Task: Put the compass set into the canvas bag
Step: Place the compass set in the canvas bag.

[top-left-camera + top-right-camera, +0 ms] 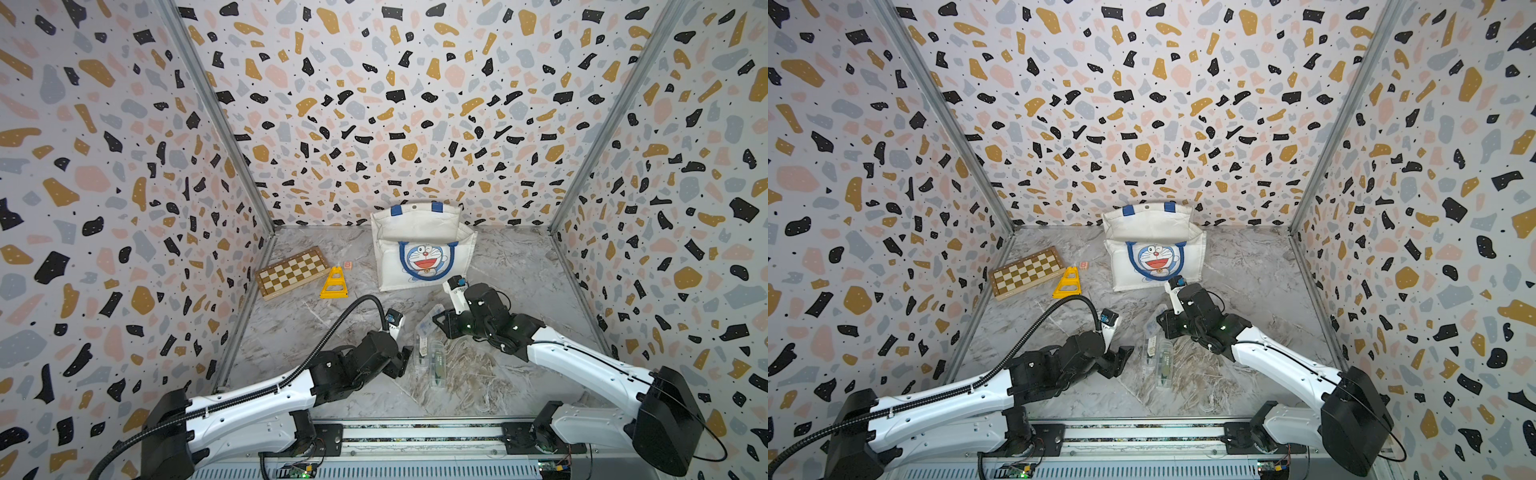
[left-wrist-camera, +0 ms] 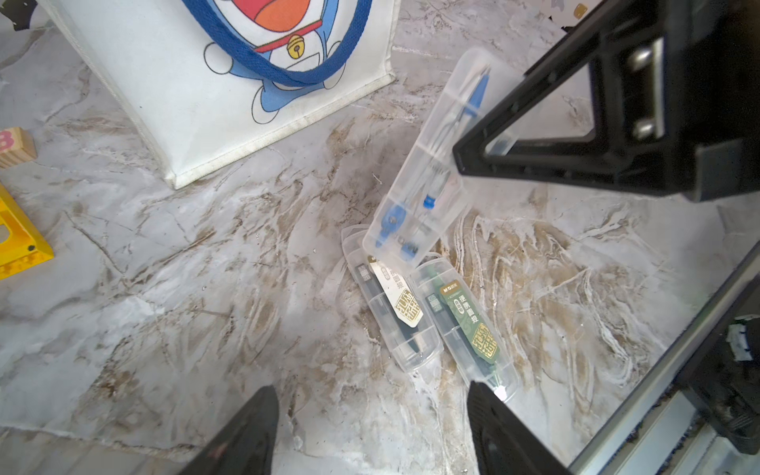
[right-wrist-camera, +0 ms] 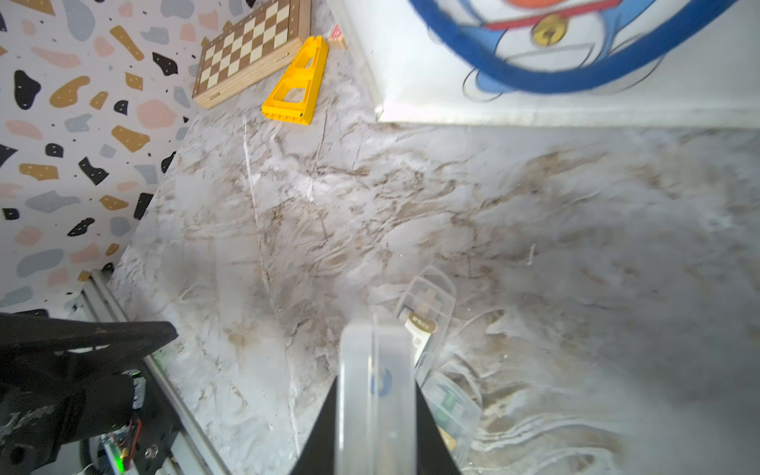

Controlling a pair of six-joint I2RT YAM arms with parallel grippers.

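The compass set [image 2: 427,164], a clear plastic case with a blue compass inside, is off the counter [image 1: 519,266] at one end and tilted. The right fingers [image 3: 432,436] pinch it at its raised end, one on each flat side. Its lower end hangs over the ends of two more clear cases; whether it touches them I cannot tell. In a top view the compass set [image 1: 432,318] sits near the middle of the counter, closer to the front edge than the back.

The two other cases lie flat and side by side just beneath it – one with a cream label [image 2: 395,312], one with a green label [image 2: 464,325].

The left fingers [image 2: 246,432] are spread apart and hold nothing, low over the counter just beside the two flat cases, on the side toward the left edge.

The canvas bag [image 1: 390,266] stands at the middle of the back edge, mouth up, a blue handle drooped around the cat face on its front. It is apart from the compass set.

Toward the back-left corner lie a chessboard [image 1: 293,272], a yellow triangular piece [image 1: 333,284] just beside it, and a small wooden block [image 1: 348,265].
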